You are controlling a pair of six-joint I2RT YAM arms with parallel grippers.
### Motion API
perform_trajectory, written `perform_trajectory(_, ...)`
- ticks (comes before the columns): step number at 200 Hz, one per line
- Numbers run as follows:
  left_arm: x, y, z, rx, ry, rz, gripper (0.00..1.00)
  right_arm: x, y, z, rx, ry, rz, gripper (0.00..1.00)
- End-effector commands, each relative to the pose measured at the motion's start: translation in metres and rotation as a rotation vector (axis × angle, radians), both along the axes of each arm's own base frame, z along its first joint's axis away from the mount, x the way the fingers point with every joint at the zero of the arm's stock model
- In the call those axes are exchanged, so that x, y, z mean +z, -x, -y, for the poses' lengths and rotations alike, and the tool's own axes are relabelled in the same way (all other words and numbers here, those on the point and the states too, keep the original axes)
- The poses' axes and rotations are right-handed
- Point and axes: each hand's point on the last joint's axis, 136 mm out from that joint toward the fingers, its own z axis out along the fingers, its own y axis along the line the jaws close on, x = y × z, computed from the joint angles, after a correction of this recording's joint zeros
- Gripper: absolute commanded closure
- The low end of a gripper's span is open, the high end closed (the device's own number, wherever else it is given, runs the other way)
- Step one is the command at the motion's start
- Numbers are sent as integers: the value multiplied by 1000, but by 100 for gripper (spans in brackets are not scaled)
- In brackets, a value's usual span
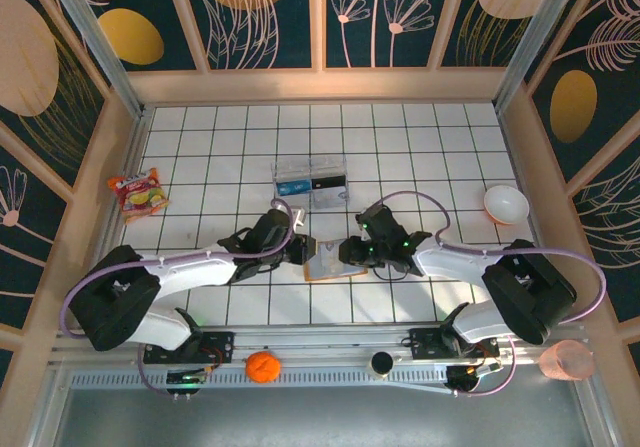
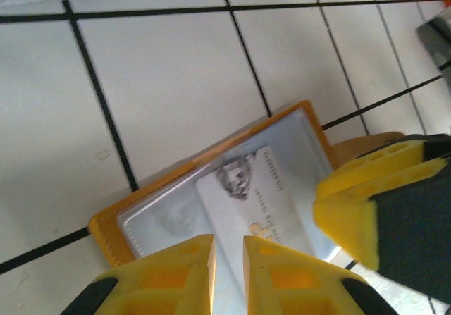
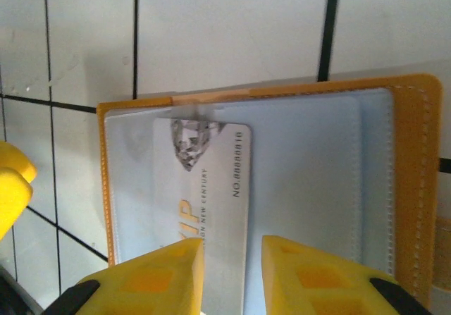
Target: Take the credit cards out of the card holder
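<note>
The orange card holder (image 1: 335, 263) lies open on the white tiles between both grippers. Its grey-blue pockets (image 3: 317, 181) face up. A silver credit card (image 3: 208, 209) printed VIP sticks partway out of a pocket, and the same credit card (image 2: 257, 202) shows in the left wrist view. My right gripper (image 3: 232, 276) hovers just over the card's lower end, jaws a little apart, with the card's long edge under the gap. My left gripper (image 2: 228, 266) stands over the card holder (image 2: 141, 216) from the other side, jaws a narrow slit apart above the card. Neither one pinches anything.
A clear plastic box (image 1: 310, 179) stands just behind the card holder. A snack packet (image 1: 140, 193) lies far left, a white bowl (image 1: 505, 204) at right. An orange (image 1: 262, 366) and a pink cup (image 1: 566, 359) sit by the near rail. The right gripper's fingertip (image 2: 356, 213) crowds the left wrist view.
</note>
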Motion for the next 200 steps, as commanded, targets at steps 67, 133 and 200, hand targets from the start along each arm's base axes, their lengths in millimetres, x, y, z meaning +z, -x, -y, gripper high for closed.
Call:
perform_trajectory(67, -45, 13, 22, -75, -67, -91, 96, -5, -5, -5, 22, -29, -31, 71)
perform_trajectory(133, -58, 17, 16, -77, -102, -115, 100, -10, -3, -13, 48, -62, -54, 74)
perform_trajectory(200, -56, 19, 10, -67, -109, -108, 100, -11, -5, 20, -62, 19, -25, 97)
